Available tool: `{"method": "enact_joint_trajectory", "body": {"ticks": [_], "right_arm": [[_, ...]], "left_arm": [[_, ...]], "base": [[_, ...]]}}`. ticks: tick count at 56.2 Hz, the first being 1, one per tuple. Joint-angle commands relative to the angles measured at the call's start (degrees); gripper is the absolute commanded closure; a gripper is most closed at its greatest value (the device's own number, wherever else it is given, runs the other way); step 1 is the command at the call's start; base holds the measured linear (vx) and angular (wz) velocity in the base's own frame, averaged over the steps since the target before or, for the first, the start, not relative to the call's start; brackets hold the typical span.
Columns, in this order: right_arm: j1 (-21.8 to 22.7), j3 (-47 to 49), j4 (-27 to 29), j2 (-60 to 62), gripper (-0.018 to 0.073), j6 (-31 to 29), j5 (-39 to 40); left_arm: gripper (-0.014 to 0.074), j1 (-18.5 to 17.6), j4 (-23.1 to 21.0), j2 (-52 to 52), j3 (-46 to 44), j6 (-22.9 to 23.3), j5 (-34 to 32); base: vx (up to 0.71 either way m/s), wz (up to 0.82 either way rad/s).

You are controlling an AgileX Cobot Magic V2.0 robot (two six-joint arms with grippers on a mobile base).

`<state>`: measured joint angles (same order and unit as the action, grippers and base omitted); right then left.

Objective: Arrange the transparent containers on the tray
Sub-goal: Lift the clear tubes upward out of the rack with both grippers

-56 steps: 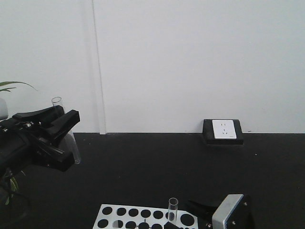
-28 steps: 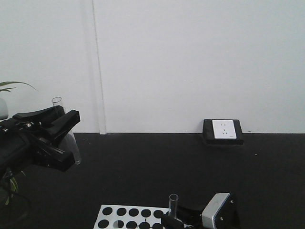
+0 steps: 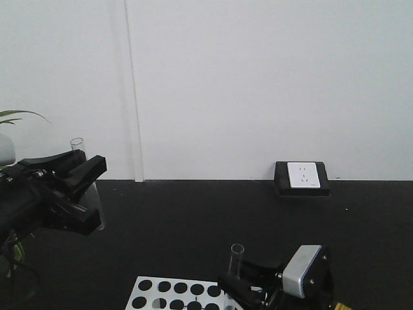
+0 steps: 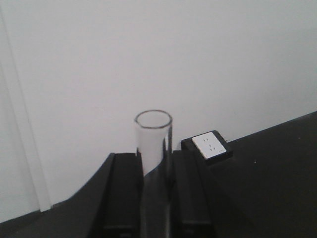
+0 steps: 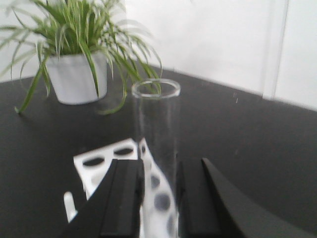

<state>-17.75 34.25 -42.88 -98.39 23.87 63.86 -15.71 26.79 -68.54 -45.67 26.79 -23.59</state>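
Note:
Two transparent containers show, both clear glass tubes held upright. One tube [image 3: 80,147] [image 4: 153,141] stands between the black fingers of my left gripper [image 3: 92,190] [image 4: 154,166], high at the left, its open rim above the fingers. The other tube [image 3: 236,258] [image 5: 156,129] is clamped in my right gripper [image 3: 242,287] [image 5: 161,173] just above the white rack [image 3: 169,290] [image 5: 96,166]. The white rack is all that could be the tray.
The white rack with round holes lies at the front centre of the black tabletop. A wall socket box [image 3: 302,176] [image 4: 210,146] sits at the back by the white wall. A potted plant [image 5: 77,74] stands on the left side.
My right gripper moved left, shut on the tube standing in the rack and raised it. My left gripper sank slightly with its tube.

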Motion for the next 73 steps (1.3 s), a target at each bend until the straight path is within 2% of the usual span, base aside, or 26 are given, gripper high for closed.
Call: {"method": "enact_joint_trajectory", "body": {"ticks": [1,12,17,20,24,30,35,40,53,73], "right_arm": [[-0.06,1.87,1.0,6.9,0.0572,1.49,1.15],[-0.06,4.84,0.61,18.22,0.0572,7.95,-10.18],[-0.06,5.19,0.61,23.46,0.0572,10.43,-15.83],[-0.06,5.09,0.33,26.57,0.0572,10.67,-20.06],[-0.06,5.09,-0.31,30.7,0.0572,10.67,-26.75],[-0.06,4.62,-1.34,35.77,0.0572,12.65,-34.17],[-0.06,2.99,-1.34,39.64,0.0572,13.78,-37.39],[-0.06,0.57,-1.34,42.85,0.0572,13.72,-37.91],[-0.06,-1.2,-1.29,45.97,0.0572,13.68,-39.44],[-0.06,-1.2,-1.29,45.92,0.0572,13.68,-39.38]], "left_arm": [[0.0601,-0.25,-1.36,1.46,-1.99,0.69,-2.71],[0.0601,-0.51,-1.25,1.51,-1.99,0.69,-1.88],[0.0601,-1.34,-0.36,1.51,-1.94,2.67,-0.95],[0.0601,-1.91,2.14,1.51,-1.94,4.49,-0.66],[0.0601,-2.96,7.89,1.51,-1.94,7.76,-0.62],[0.0601,-4.41,16.61,2.58,-1.58,15.83,0.03],[0.0601,-4.87,22.73,4.49,0.03,21.72,-0.1],[0.0601,-4.81,26.27,7.15,2.91,24.56,-0.33],[0.06,-4.81,26.63,12.15,9.48,24.59,-0.15],[0.06,-4.81,26.7,12.37,9.61,24.54,-0.77]], "base": [[0.0,0.0],[0.0,0.0],[0.0,0.0],[0.0,0.0],[0.0,0.0],[0.0,0.0],[0.0,0.0],[0.0,0.0],[0.0,0.0],[0.0,0.0]]}}
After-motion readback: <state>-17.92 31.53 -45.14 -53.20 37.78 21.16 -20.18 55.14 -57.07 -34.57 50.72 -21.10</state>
